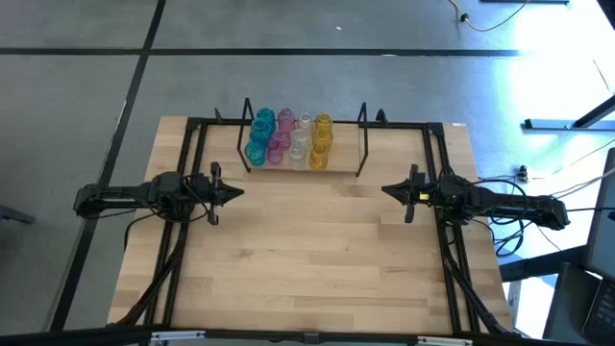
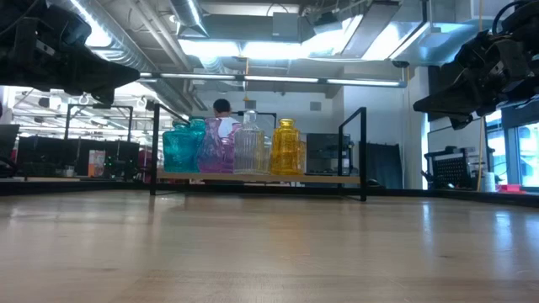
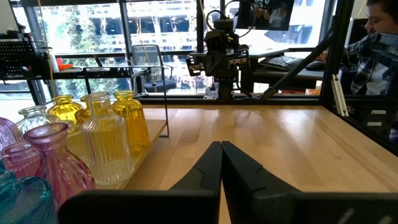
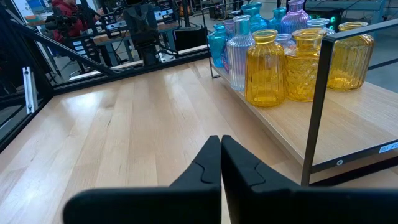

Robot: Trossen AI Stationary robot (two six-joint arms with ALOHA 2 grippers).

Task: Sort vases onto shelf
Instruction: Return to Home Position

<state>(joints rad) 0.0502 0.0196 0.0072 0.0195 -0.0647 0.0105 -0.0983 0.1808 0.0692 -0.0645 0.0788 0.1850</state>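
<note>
Several small glass vases (image 1: 288, 139) in teal, pink, clear and yellow stand grouped by colour on the left part of the low wooden shelf (image 1: 341, 161) near the table's far edge; the low view shows the vases (image 2: 236, 147) upright in a row. My left gripper (image 1: 238, 191) hovers shut over the table's left side, clear of the shelf, fingers pointing right. My right gripper (image 1: 386, 190) hovers shut over the right side, pointing left. The shut fingers show in the left wrist view (image 3: 221, 148) and right wrist view (image 4: 221, 142).
Black wire end frames (image 1: 362, 139) rise at both ends of the shelf. The shelf's right part (image 4: 373, 106) is bare plank. A black frame (image 1: 192, 154) runs round the tabletop. Bare wood (image 1: 307, 250) lies between the arms and the near edge. A person (image 3: 379, 37) sits beyond the table.
</note>
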